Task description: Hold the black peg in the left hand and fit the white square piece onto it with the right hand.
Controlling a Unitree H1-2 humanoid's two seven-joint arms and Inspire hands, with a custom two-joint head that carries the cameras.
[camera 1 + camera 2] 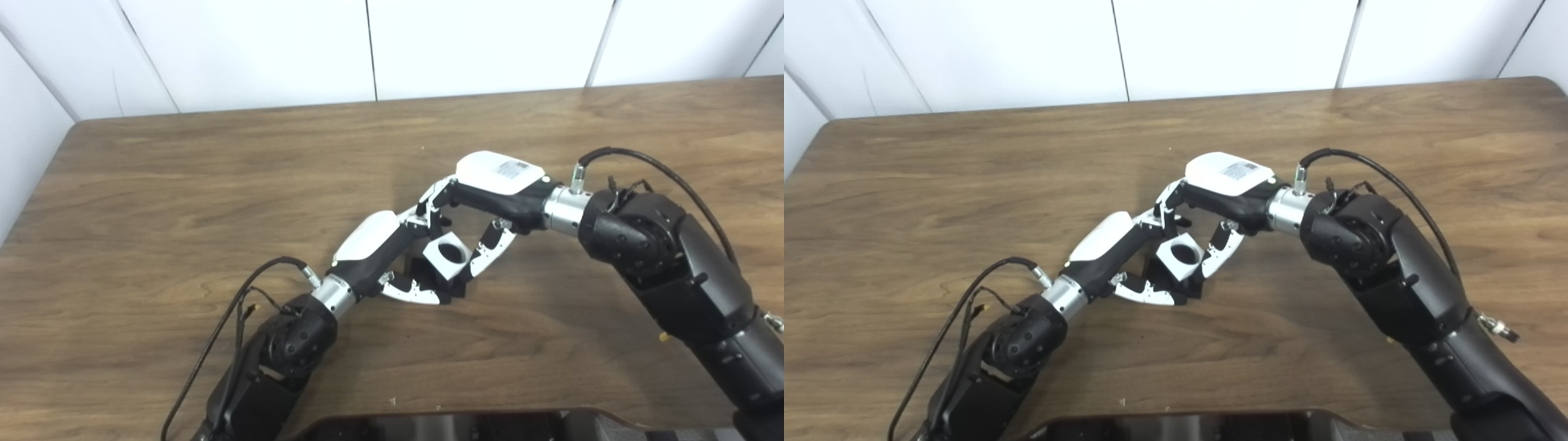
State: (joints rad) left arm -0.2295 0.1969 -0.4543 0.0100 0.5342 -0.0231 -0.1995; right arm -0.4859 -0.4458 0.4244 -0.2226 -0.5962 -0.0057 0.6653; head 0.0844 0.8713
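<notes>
Your left hand (380, 254) grips the black plastic peg (429, 275); your right hand (490, 196) pinches the white square plastic block with a round hole (447, 257), seated on it above the brown wooden table (184, 184).

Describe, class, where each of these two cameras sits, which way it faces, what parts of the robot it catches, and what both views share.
Left eye view: on the head, looking down at the wooden table; both forearms enter from below.
Right eye view: beside it, same downward aim, the scene sitting further left in frame.
Shared: the left hand and right hand meeting mid-table around the white square piece, its round hole up, with the black peg beneath it.
</notes>
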